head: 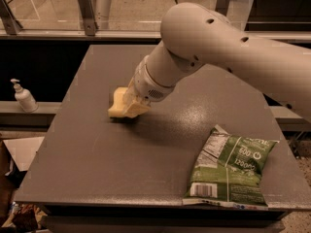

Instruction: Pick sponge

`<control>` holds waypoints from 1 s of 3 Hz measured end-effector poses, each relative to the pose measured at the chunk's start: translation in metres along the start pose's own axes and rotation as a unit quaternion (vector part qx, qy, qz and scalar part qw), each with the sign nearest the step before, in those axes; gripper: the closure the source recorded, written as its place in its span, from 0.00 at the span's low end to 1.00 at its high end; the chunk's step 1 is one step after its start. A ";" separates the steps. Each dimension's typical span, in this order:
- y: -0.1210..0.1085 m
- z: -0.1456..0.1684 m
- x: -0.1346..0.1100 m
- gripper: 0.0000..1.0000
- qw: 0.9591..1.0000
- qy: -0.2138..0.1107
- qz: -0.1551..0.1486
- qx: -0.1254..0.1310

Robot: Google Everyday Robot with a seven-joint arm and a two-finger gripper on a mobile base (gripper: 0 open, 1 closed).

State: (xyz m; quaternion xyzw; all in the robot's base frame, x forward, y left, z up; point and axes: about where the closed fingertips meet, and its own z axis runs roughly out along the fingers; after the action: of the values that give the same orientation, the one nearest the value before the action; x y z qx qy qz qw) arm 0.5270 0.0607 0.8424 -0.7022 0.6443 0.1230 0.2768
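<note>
My gripper (127, 106) is at the end of the big white arm (204, 47), down at the surface of the dark grey table (97, 164), left of its middle. A pale yellow mass shows under the wrist and touches the table. Its left part is a blocky pale yellow piece (116, 97). I cannot tell whether that piece is the sponge or part of the gripper. No separate sponge lies anywhere else on the table.
A green chip bag (228, 171) lies flat at the front right of the table. A white pump bottle (23, 97) stands on a ledge to the left. A rail and glass run behind the table's far edge.
</note>
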 end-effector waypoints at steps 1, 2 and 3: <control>-0.004 -0.016 -0.003 1.00 1.000 -0.008 -0.001 0.007; -0.009 -0.037 -0.010 1.00 1.000 -0.019 -0.003 0.017; -0.012 -0.064 -0.016 1.00 0.999 -0.035 -0.003 0.027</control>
State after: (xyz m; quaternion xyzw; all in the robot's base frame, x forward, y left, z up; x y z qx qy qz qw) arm 0.5248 0.0390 0.9059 -0.6920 0.6352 0.1291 0.3179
